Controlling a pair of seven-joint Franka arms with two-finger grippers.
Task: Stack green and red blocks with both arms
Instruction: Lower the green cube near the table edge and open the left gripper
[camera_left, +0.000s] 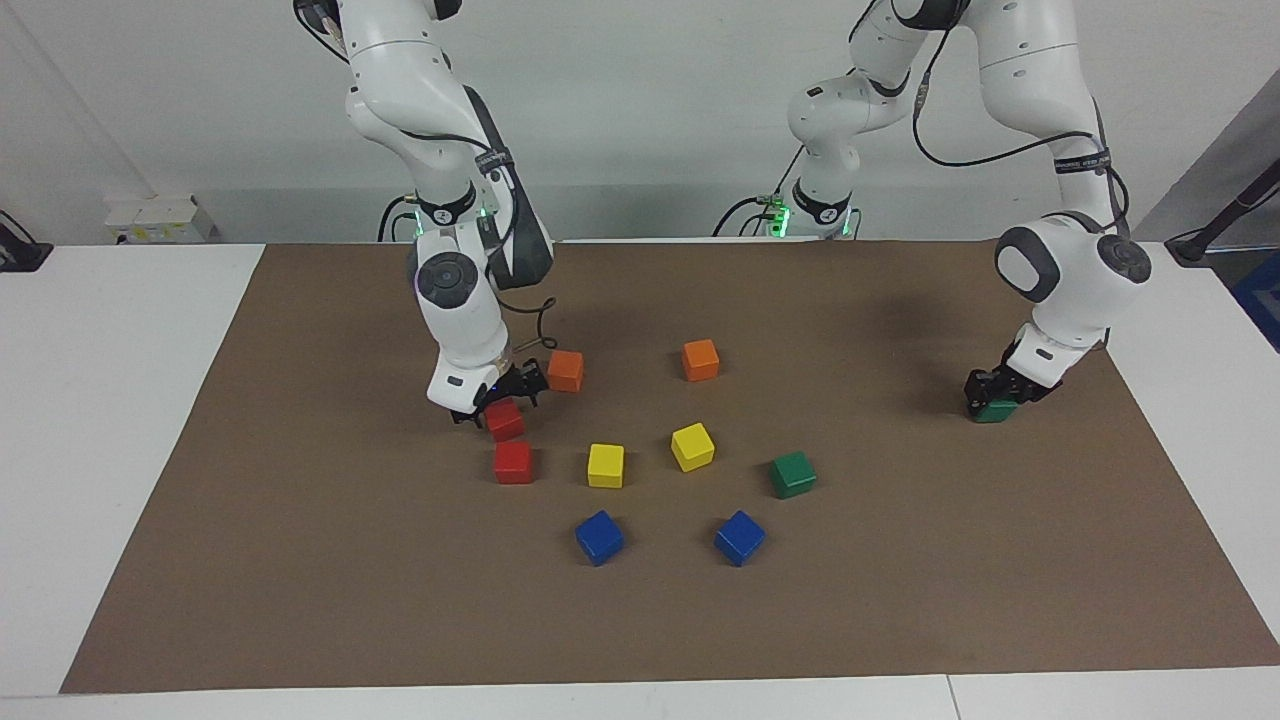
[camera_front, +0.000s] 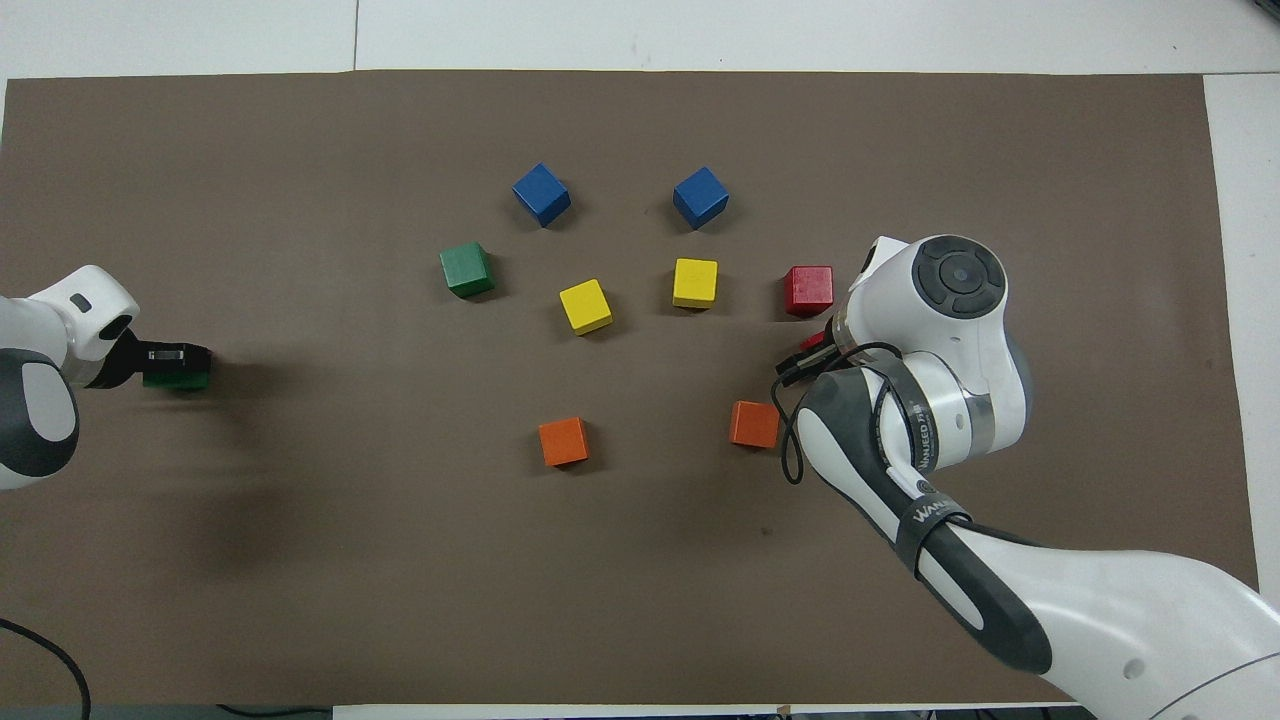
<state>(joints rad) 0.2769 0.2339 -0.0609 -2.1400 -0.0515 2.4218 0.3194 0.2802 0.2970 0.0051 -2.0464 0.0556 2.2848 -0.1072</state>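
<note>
I see brown mat (camera_left: 300, 560) on white table (camera_left: 100, 400), grey wall (camera_left: 650, 100) above. Right gripper (camera_left: 503, 405) is open at red block (camera_left: 505, 420) beside second red block (camera_left: 513, 462). Left gripper (camera_left: 993, 398) clamps green block (camera_left: 996, 410) at mat's left-arm end; second green block (camera_left: 793, 474) beside yellow cubes (camera_left: 692, 446).

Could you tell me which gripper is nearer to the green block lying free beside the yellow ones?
Left. The left gripper, shut on another green block, is toward its own end of the table from the free green block. The right gripper is open at a red block past both yellow blocks.
</note>
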